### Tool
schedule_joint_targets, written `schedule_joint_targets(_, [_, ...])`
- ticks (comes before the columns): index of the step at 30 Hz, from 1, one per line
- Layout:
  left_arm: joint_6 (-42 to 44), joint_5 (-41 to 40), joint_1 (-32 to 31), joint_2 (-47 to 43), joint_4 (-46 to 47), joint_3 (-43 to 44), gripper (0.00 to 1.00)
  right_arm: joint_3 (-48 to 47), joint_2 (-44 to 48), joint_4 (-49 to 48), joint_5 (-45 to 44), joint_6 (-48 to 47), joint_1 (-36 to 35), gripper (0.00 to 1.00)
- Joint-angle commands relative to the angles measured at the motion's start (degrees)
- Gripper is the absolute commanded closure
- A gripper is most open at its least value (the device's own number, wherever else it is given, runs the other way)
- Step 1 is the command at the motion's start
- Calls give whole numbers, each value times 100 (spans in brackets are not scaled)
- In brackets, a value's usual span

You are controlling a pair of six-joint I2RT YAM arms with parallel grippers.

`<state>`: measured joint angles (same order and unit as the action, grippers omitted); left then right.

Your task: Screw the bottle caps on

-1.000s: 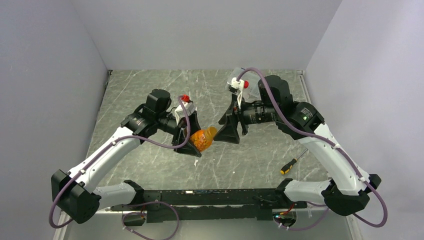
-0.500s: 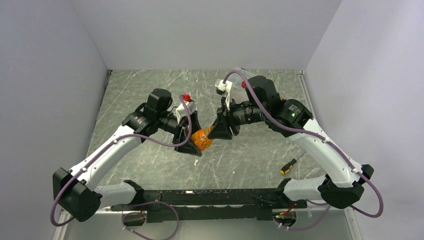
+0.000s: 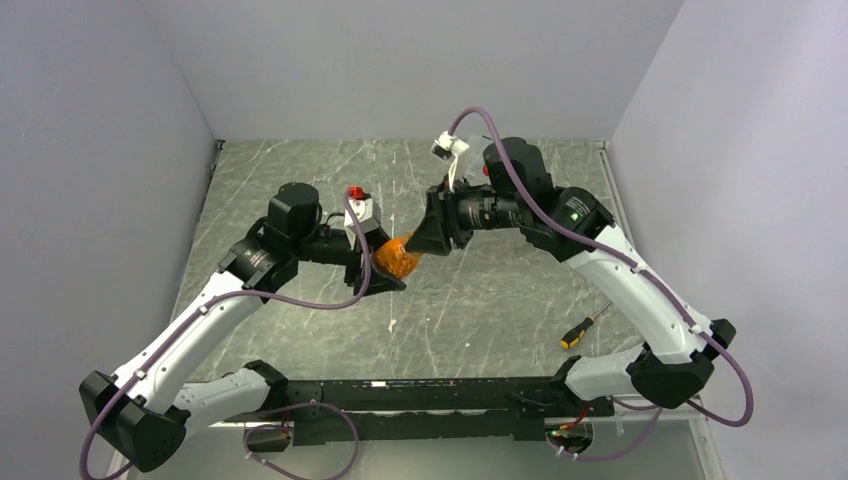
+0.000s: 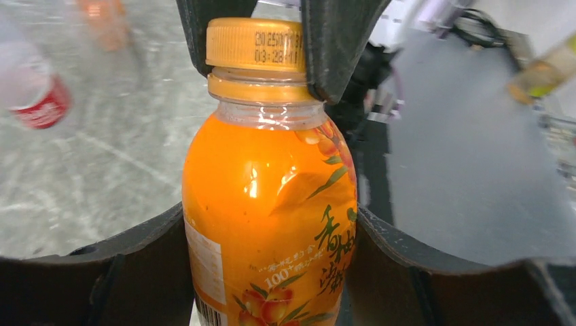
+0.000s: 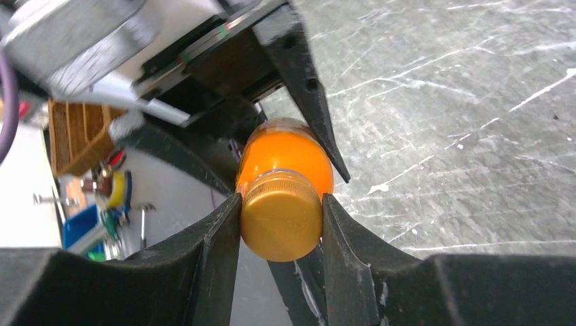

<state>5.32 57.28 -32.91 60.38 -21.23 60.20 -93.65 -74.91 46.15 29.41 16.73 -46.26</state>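
Observation:
An orange bottle (image 3: 397, 257) with a printed label is held off the table, and my left gripper (image 3: 383, 265) is shut on its body. In the left wrist view the bottle (image 4: 268, 204) fills the middle between my two dark fingers (image 4: 102, 272), neck pointing away. An orange cap (image 4: 255, 44) sits on its neck. My right gripper (image 3: 425, 240) comes from the right and is shut on that cap (image 5: 280, 216), one finger (image 5: 217, 244) pressed on each side. Behind the cap the bottle's shoulder (image 5: 285, 153) shows.
A yellow-and-black screwdriver (image 3: 580, 328) lies on the marbled table (image 3: 300, 170) at the right front. In the left wrist view a blurred clear bottle with a red label (image 4: 37, 102) and another orange bottle (image 4: 102, 20) stand on the table.
My right gripper moved left onto the bottle's neck and shut on the orange cap. Both grippers and the bottle then shifted slightly left and back.

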Motion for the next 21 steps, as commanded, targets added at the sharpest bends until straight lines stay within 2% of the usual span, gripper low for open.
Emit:
schedule_joint_targets(1, [394, -2211, -74, -97, 1289, 178, 100, -213, -563, -13, -204, 1556, -138, 90])
schedule_joint_targets(7, [1042, -4035, -396, -79, 1751, 122, 100, -17, -903, -338, -820, 2761, -142, 91])
schedule_joint_targets(9, [1197, -4440, -490, -31, 1862, 121, 100, 9, -955, -500, -958, 2969, -151, 92])
schedule_joint_targets(11, [1269, -4490, -522, 10, 1841, 148, 100, -106, -1031, -502, -1116, 3003, -148, 90])
schedule_joint_targets(14, [1194, -4233, -523, 22, 1511, 185, 100, -442, -990, -235, -1439, 2724, -145, 71])
schedule_joint_targets(18, [1011, -3370, -515, -9, 1038, 109, 100, -817, -705, 94, -1783, 2191, 53, 30])
schedule_joint_targets(21, [889, -2395, -500, 29, 561, 118, 100, -957, -372, 200, -1723, 1660, 305, 3])
